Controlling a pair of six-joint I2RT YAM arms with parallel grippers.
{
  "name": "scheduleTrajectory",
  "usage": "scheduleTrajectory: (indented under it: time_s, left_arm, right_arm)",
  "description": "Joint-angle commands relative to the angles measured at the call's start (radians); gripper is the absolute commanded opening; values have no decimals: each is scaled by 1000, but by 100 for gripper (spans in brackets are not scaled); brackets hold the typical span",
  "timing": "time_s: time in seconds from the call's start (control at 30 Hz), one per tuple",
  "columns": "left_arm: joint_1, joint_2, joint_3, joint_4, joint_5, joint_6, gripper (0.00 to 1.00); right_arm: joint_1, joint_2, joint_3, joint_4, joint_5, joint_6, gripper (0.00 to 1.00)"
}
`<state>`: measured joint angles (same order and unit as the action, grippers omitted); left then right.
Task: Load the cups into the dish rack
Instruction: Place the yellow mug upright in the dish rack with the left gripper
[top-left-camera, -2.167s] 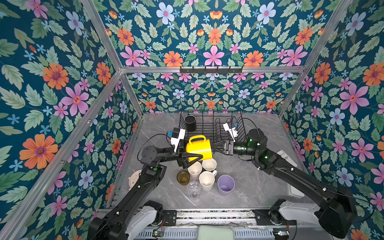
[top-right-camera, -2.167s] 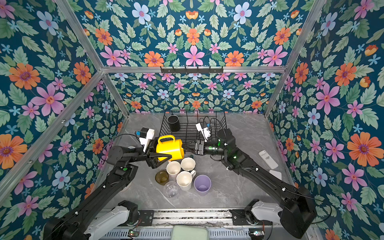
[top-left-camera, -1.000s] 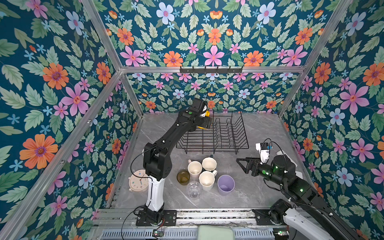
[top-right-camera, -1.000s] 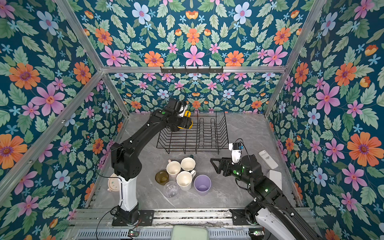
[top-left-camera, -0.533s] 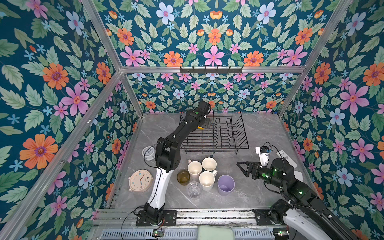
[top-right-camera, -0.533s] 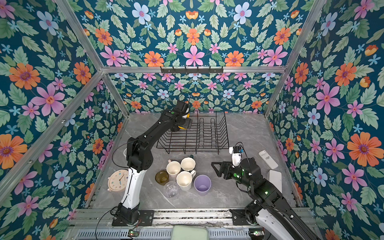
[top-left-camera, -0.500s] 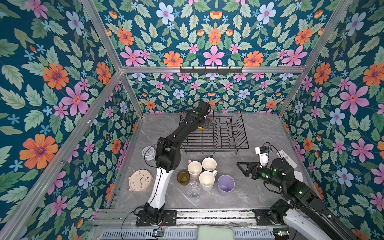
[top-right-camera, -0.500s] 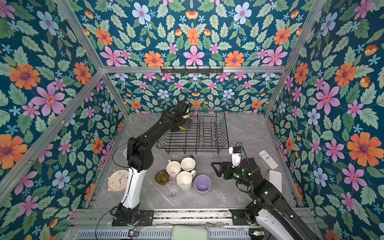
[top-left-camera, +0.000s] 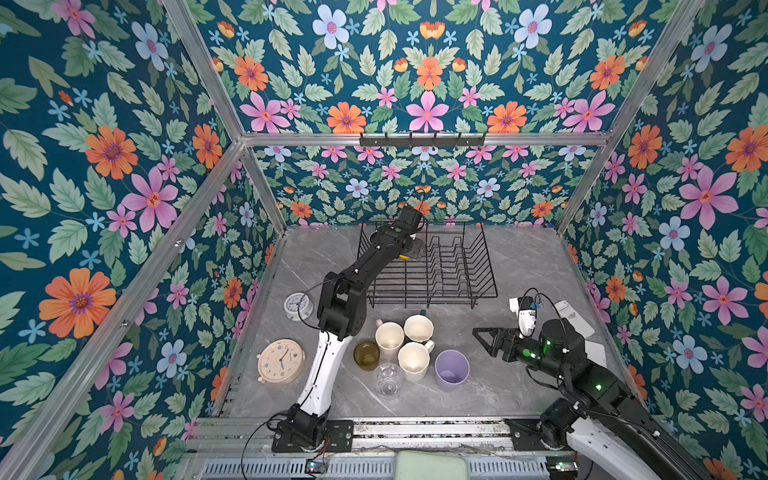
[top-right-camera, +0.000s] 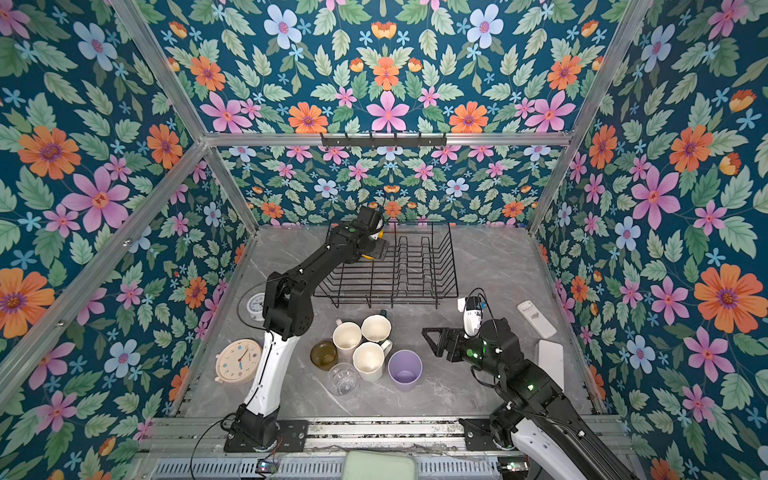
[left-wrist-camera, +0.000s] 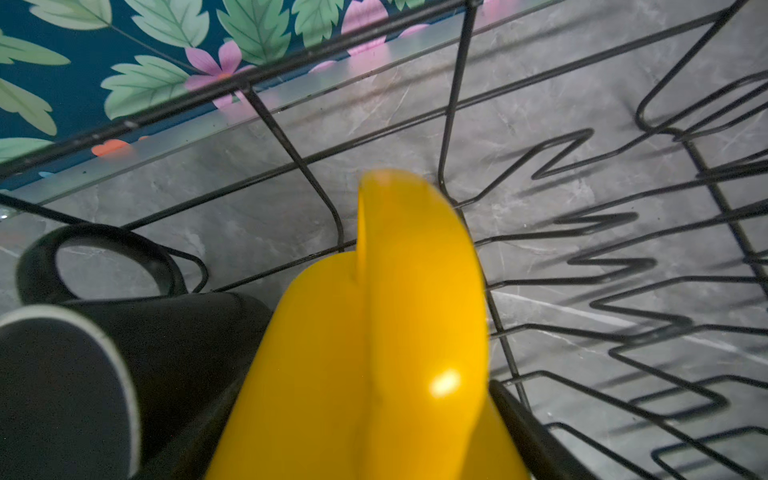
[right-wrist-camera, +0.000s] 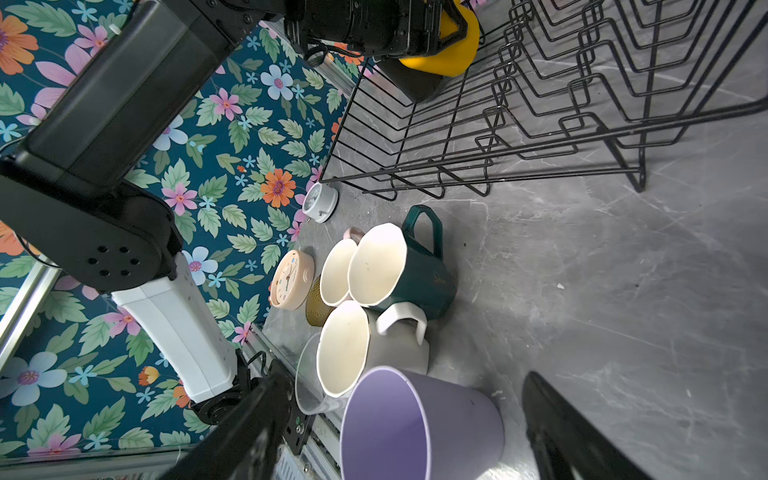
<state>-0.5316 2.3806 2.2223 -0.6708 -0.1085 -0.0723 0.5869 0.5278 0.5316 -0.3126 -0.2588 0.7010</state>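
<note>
Far left on my grey marble tabletop (top-left-camera: 528, 257), a peach-pink clock (top-left-camera: 281, 360) lies face up near the front edge. A small white clock (top-left-camera: 298, 306) stands behind it, close to the wall.

My left arm reaches from its base to the far left corner of the dish rack (top-left-camera: 449, 266), which sits at the back of the table. The left gripper (top-left-camera: 411, 252) is down in that corner, jaws spread wide and clamped on the yellow mug (left-wrist-camera: 374, 332). In the wrist view the mug fills the gap, with a black finger (left-wrist-camera: 523, 419) on each side of it. The black mug (left-wrist-camera: 166, 340) is in the rack just beside the yellow one. I cannot tell whether the yellow mug rests on the wires.

The other six cups stand upright in a tight cluster on the table in front of the rack. The amber glass (top-left-camera: 366, 354) is at the left, with the pale pink mug (top-left-camera: 389, 336) and the dark green mug (top-left-camera: 418, 328) toward the rack. The white mug (top-left-camera: 412, 360) is in the middle, the clear glass (top-left-camera: 387, 379) nearest the front, and the lilac tumbler (top-left-camera: 451, 370) on the right.

Right of them, the right gripper (top-left-camera: 484, 341) hovers over the table. Its jaws are apart with nothing between them, and it points toward the tumbler, near it but not touching. Behind it a white remote (top-left-camera: 573, 318) lies by the right wall.
</note>
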Motion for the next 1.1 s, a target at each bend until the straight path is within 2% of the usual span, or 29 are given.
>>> scheduleTrajectory:
  time_s: [0.0, 0.43, 0.57, 0.63, 0.7, 0.8, 0.97, 1.07]
  left_arm:
    - [1, 9, 12, 39, -3, 8, 0]
    - [8, 66, 45, 25, 13, -1, 0]
    - [13, 75, 45, 27, 16, -7, 15]
    - [13, 77, 43, 26, 15, -10, 25]
    - [14, 77, 42, 28, 15, -10, 42]
    - [15, 71, 39, 32, 15, -11, 61]
    - [15, 50, 18, 49, 24, -11, 81]
    - [15, 29, -3, 63, 27, -11, 89]
  right_arm:
    - [1, 1, 1, 30, -9, 6, 87]
    - [-1, 3, -2, 35, -14, 11, 87]
    - [0, 3, -2, 33, -12, 13, 87]
    - [1, 3, -2, 31, -11, 13, 87]
    - [0, 3, -2, 30, -9, 12, 87]
    - [0, 2, -1, 24, -7, 12, 87]
    - [0, 3, 6, 9, 4, 9, 87]
    - [0, 3, 14, -8, 11, 2, 87]
